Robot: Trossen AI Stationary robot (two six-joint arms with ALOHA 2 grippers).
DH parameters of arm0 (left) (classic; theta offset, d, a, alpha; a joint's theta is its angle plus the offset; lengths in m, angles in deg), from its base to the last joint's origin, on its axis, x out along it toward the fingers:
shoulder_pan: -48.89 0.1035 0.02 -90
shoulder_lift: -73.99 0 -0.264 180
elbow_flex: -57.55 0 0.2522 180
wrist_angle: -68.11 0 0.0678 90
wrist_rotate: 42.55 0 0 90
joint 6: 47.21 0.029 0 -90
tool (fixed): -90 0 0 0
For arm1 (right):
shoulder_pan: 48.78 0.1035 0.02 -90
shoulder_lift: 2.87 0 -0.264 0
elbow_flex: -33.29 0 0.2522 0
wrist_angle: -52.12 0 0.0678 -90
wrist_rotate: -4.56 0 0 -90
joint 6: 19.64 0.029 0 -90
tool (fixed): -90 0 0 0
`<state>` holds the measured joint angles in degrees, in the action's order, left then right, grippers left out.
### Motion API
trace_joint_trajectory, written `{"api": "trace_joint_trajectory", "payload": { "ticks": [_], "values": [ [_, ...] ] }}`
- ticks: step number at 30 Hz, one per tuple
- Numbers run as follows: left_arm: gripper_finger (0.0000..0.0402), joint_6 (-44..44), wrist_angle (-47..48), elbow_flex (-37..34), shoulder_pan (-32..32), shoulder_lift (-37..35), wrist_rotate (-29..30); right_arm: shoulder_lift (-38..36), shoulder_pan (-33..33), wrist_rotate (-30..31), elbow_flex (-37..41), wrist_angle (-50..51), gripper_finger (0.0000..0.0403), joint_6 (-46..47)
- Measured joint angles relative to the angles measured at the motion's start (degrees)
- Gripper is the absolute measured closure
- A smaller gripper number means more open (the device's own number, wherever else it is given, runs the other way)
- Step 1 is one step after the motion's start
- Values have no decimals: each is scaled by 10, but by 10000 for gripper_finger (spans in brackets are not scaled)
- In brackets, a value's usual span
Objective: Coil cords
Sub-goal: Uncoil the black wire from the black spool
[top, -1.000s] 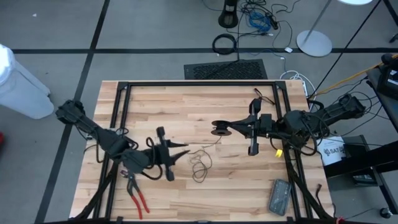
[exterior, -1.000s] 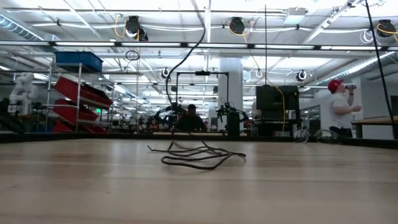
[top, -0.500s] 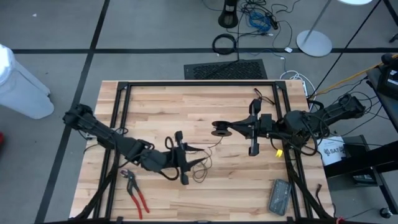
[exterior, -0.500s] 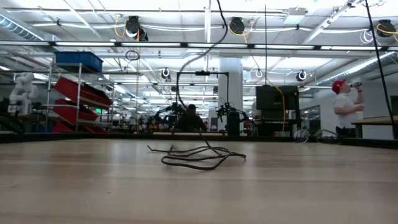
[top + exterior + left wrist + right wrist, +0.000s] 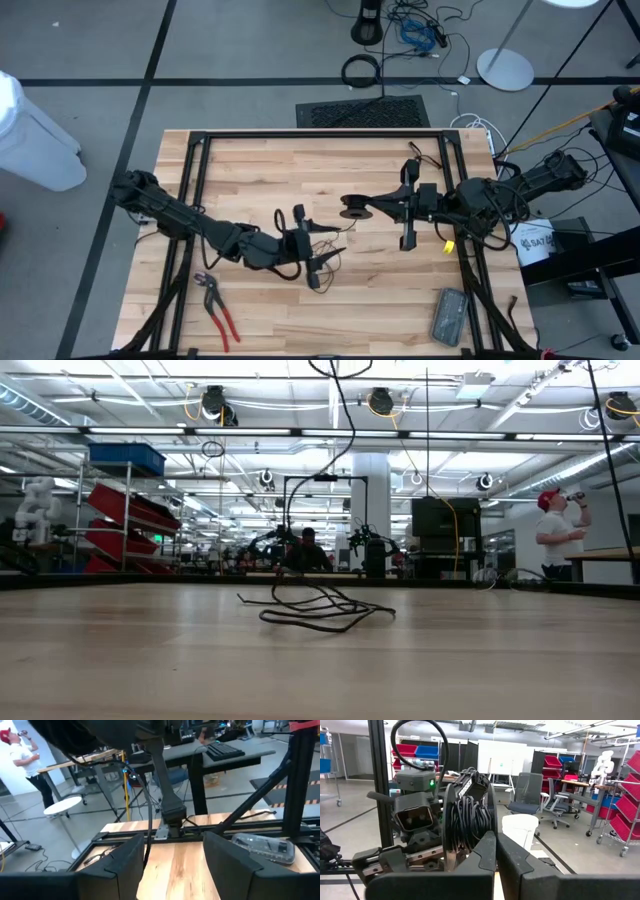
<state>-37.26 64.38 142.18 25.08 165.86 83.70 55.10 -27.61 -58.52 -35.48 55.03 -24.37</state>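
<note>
I see pale, banded wood planks on the table [image 5: 260,170] inside a black metal frame. The cord [image 5: 318,610] is a thin black wire, loosely tangled mid-table under my left gripper [image 5: 318,252], whose fingers are spread. My right gripper [image 5: 352,209] is pressed together on the wound dark spool [image 5: 466,822].

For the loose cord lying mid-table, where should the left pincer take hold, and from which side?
Probably on the strand running up from the loops to the spool, just short of the spool, coming in level from the left. That strand rises high off the table in the low view, so a sideways approach can catch it. The left pincer is open right there; the right pincer is shut at the spool.
</note>
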Motion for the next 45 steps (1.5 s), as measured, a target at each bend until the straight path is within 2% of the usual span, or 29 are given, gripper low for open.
{"api": "trace_joint_trajectory", "payload": {
  "ticks": [6,18,28,39,45],
  "values": [
    [191,-6,-51,0,7,0,0,0,0,0,0,0,403,0],
    [191,-21,-45,0,21,2,-20,0,0,0,0,0,403,0],
    [197,6,-46,0,29,10,-48,0,0,0,0,0,403,0],
    [295,10,-44,0,32,10,-82,0,0,0,0,0,403,0],
    [369,20,-42,0,32,10,-82,0,0,0,0,0,403,0]
  ]
}}
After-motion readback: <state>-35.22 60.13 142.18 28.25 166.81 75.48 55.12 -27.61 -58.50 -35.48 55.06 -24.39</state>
